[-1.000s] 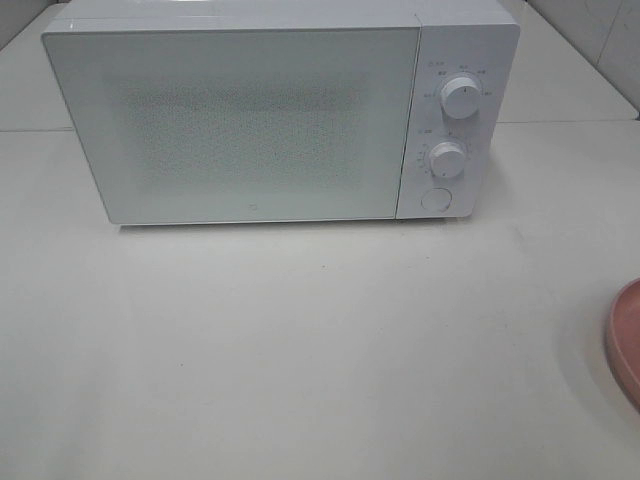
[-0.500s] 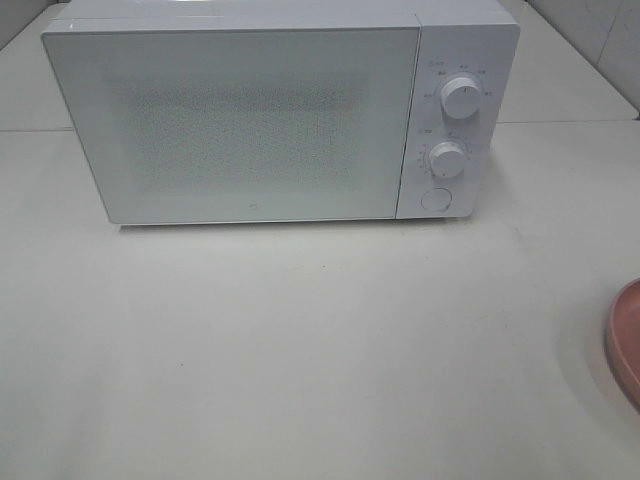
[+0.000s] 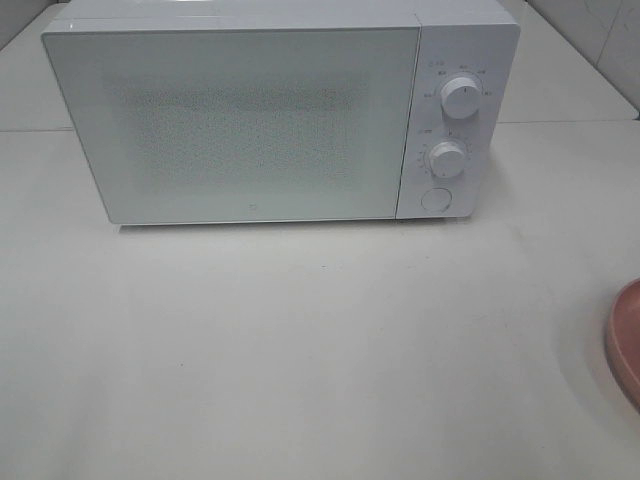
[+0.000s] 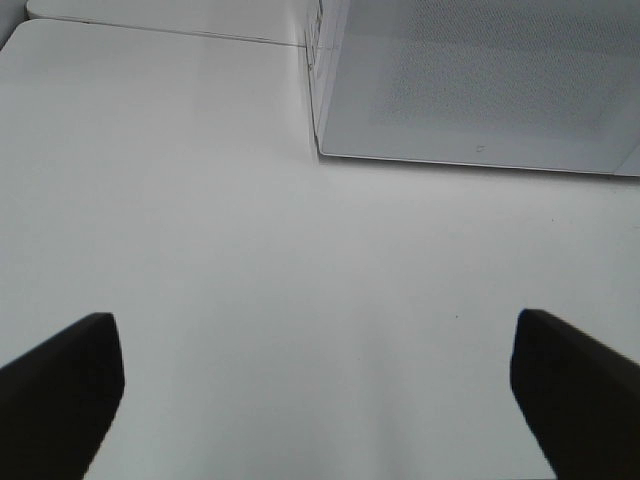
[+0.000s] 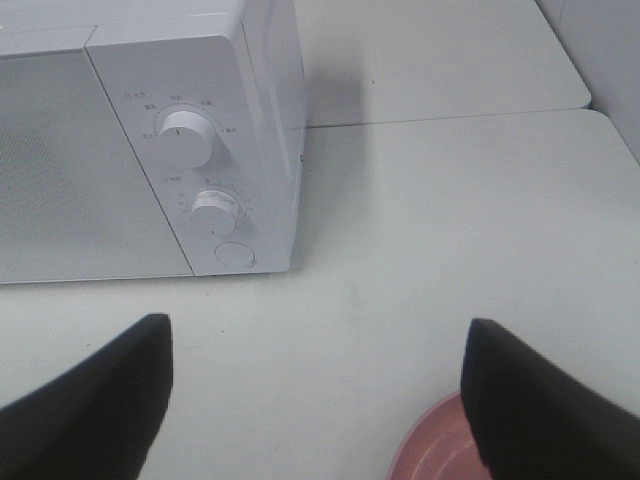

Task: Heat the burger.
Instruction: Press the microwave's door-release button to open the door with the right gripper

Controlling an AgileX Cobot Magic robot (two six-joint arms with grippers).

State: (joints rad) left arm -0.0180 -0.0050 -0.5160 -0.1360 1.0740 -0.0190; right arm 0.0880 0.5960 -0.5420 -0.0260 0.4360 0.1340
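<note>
Boxy white microwave (image 3: 250, 120), smooth shell, flat shut door with fine dotted mesh. Two round knobs (image 3: 461, 96) above a flat round button (image 3: 436, 199). Curved rim of pink plate (image 3: 626, 340) at right. Stands on matt off-white tabletop (image 3: 300, 350), pale wall (image 3: 600, 30) behind. Spread wide and pinching nothing: left pincer (image 4: 313, 318), right pincer (image 5: 318, 322). Cannot find the burger in any view.
</note>
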